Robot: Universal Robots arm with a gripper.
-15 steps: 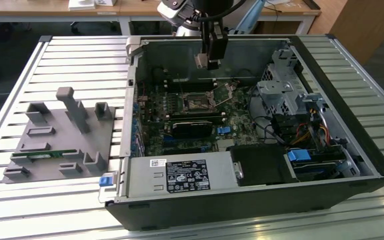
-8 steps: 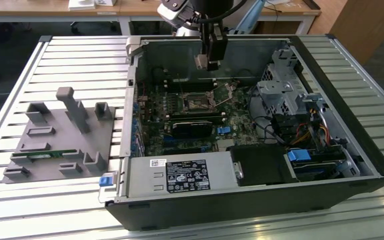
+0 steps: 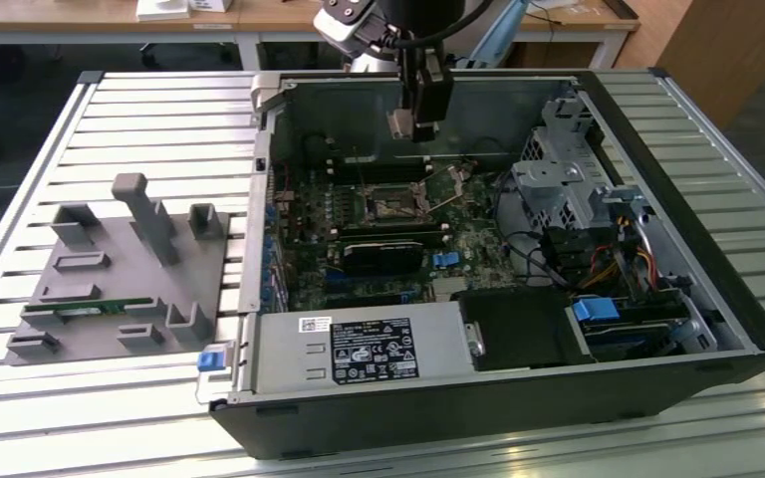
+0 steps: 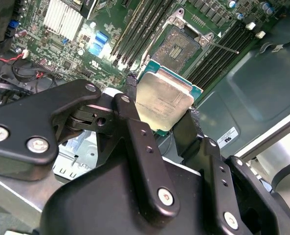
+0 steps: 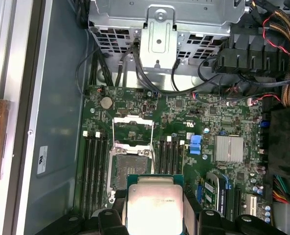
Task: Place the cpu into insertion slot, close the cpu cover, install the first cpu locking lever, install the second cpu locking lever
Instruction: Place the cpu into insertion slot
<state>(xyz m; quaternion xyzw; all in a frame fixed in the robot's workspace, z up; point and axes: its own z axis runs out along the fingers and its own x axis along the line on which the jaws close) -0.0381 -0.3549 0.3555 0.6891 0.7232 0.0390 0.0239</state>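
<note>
Overhead, black two-finger gripper point(image 3: 418, 124) clamped on flat silver-grey square cpu point(image 4: 165, 102) by opposite edges, poised above exposed black square insertion slot point(image 5: 126, 169); silvery frame cpu cover point(image 5: 131, 119) flipped back, so socket accessible.

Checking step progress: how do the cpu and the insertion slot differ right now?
The cpu has a pale silver-grey metal top; the insertion slot has a dark centre. The cpu is gripped by the hand, off the green board; the insertion slot sits on it, empty. Both are roughly square.
</note>
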